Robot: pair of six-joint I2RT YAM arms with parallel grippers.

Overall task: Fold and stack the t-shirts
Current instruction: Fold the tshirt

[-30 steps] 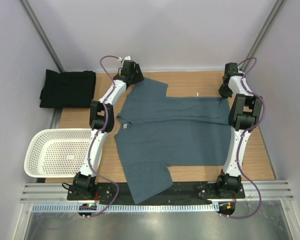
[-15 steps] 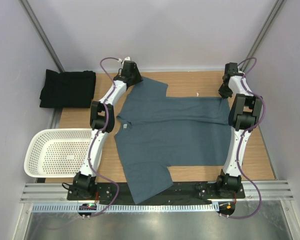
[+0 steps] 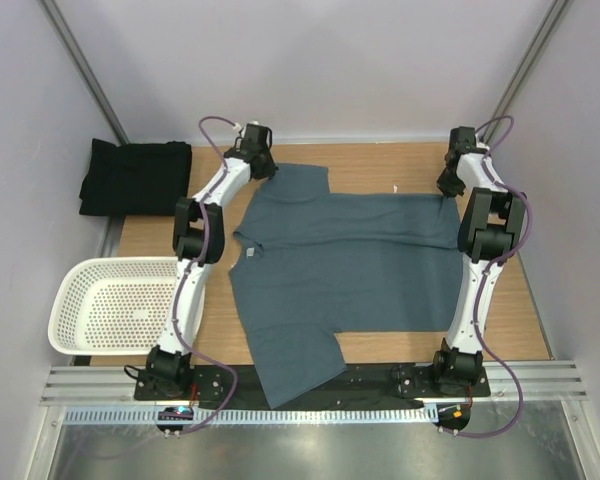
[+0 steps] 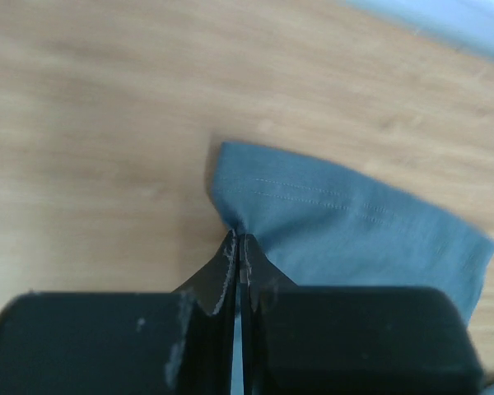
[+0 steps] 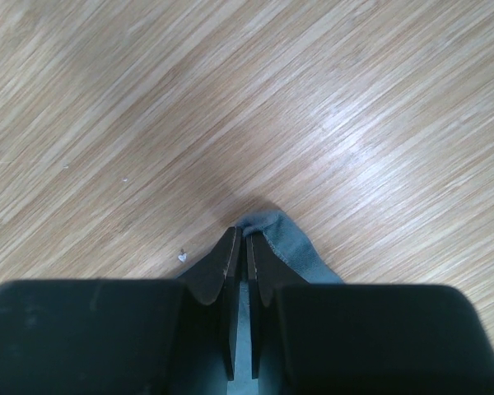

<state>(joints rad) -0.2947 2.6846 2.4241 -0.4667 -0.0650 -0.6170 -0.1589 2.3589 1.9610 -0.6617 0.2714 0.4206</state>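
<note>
Overhead, left gripper (image 3: 267, 168): shifted slightly left since the earlier frames, elbow likewise; it sits at the far sleeve of the blue shirt (image 3: 340, 260).
Sleeve: drawn left with the gripper; its outer corner lies further left than before.
Right gripper (image 3: 447, 190): unchanged, at the shirt's far right hem corner.
Blue shirt: spread flat mid-table (image 3: 380, 160), collar to the left, white label showing; the near sleeve overhangs the near edge.
Black shirt (image 3: 135, 178): folded at the far left, partly past the table's edge; unmoved.
Basket (image 3: 68, 300): near left, beside the left arm; unmoved.
Hard to make out: both sets of fingertips, too small from above.
Left wrist, left gripper (image 4: 237, 240): fingers together, clamped on the hem corner of the sleeve (image 4: 346, 239).
Sleeve, left wrist: its near part is hidden behind the gripper body; the right end is blurred; lifted or resting, cannot tell.
Right wrist, right gripper (image 5: 240, 236): fingers together, clamped on a small fold of the blue shirt (image 5: 292, 247).
Hidden, right wrist: the rest of the shirt, behind the gripper body.
</note>
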